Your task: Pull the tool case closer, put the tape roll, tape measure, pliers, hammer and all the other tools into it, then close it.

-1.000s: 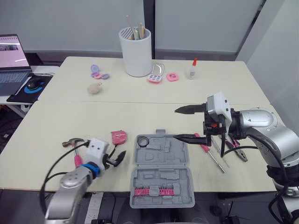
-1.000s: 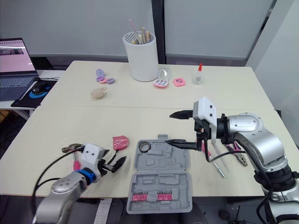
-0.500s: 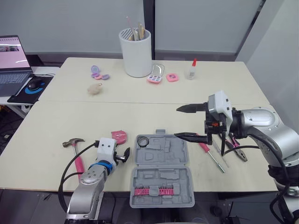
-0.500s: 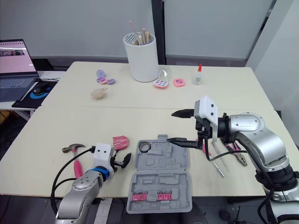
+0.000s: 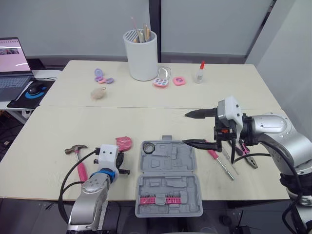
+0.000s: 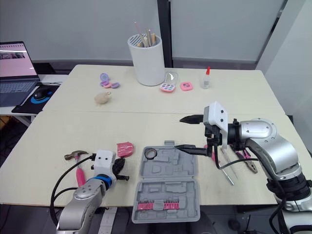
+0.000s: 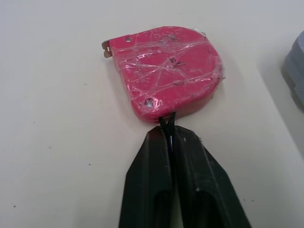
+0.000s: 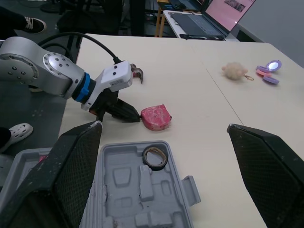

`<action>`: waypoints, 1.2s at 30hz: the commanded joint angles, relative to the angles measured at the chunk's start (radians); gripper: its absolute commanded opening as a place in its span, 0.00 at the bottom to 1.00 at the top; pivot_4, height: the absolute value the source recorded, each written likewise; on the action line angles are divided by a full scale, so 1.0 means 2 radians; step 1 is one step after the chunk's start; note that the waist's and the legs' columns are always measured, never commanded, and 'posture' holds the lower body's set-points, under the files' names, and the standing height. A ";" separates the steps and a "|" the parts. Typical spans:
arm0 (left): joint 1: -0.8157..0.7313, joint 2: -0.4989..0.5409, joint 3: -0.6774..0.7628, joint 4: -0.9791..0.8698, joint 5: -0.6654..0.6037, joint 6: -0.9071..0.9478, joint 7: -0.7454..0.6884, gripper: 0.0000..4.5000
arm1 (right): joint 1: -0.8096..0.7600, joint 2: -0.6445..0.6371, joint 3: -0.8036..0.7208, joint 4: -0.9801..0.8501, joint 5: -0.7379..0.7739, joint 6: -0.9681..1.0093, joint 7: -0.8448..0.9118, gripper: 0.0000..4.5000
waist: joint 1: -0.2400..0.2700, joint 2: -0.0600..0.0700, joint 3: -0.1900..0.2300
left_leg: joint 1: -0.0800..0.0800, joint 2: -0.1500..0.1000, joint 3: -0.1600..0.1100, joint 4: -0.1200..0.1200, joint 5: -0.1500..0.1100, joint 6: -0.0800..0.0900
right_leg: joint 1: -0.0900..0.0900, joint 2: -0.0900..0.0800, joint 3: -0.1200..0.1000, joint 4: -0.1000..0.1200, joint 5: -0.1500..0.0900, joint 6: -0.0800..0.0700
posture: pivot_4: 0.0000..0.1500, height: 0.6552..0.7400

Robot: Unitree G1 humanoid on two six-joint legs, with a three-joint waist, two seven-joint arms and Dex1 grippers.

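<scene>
The tool case (image 5: 165, 187) was seen lying opened flat at the near edge of the table, in the middle, with its 2 halves showing their mostly empty moulded recesses. The tape roll (image 5: 148, 147) was already placed in the far left corner of the case.

The pink tape measure (image 7: 166, 71) was found on the table just beside the far left corner of the case, not inside it. The left gripper (image 7: 167, 121) was held low over the table, on the near side of the tape measure, and it was pointed at it. Its 2 black fingers were pressed together with the tape measure's black strap between them, and their tips were brought right to the near edge of the tape measure; whether they touched its body could not be told.

The hammer (image 5: 76, 148) was lying further left, apart from the left gripper.

The right gripper (image 5: 185, 128) was held in the air above the far right corner of the case, with its 2 fingers spread wide apart and nothing gripped. To the right of the case, a screwdriver with a pink handle (image 5: 213, 153) and the pliers (image 5: 249, 161) were lying on the table, near the right arm.
</scene>
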 commanded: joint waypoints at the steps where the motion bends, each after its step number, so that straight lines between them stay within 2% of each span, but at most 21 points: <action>1: 0.012 0.007 0.012 0.029 0.006 0.010 0.004 0.01 | -0.004 -0.003 -0.009 -0.017 0.008 0.001 0.000 1.00 | 0.000 0.000 0.000 | 0.000 0.000 0.000 0.000 0.000 0.000 | 0.000 0.000 0.000 0.000 0.000 0.000 | 1.00 1.00; 9: 0.031 0.020 0.002 -0.001 -0.007 0.000 -0.029 0.01 | 0.004 -0.014 0.009 -0.030 -0.009 -0.014 0.014 1.00 | 0.000 0.000 0.000 | 0.000 0.000 0.000 0.000 0.000 0.000 | 0.000 0.000 0.000 0.000 0.000 0.000 | 1.00 1.00; 18: 0.107 0.129 0.005 -0.101 -0.065 0.050 -0.159 0.01 | 0.004 0.002 0.019 -0.027 -0.014 -0.018 0.009 1.00 | -0.001 0.000 0.000 | 0.000 0.000 0.000 -0.001 0.000 0.000 | -0.001 0.000 0.000 -0.001 0.000 0.000 | 1.00 1.00; 25: 0.180 0.207 0.023 -0.151 -0.088 0.061 -0.223 0.01 | 0.009 0.015 0.023 -0.030 -0.014 -0.018 0.001 1.00 | 0.000 0.000 0.000 | 0.000 0.000 0.000 -0.001 0.000 0.000 | -0.001 -0.001 0.000 -0.001 0.000 0.000 | 1.00 1.00; 36: 0.198 0.234 0.039 -0.168 -0.104 0.065 -0.248 0.01 | 0.022 0.015 0.022 -0.034 -0.014 -0.020 -0.003 1.00 | 0.000 0.000 0.001 | -0.001 0.000 0.000 -0.001 0.000 0.000 | -0.001 -0.001 0.000 -0.001 -0.001 -0.001 | 1.00 1.00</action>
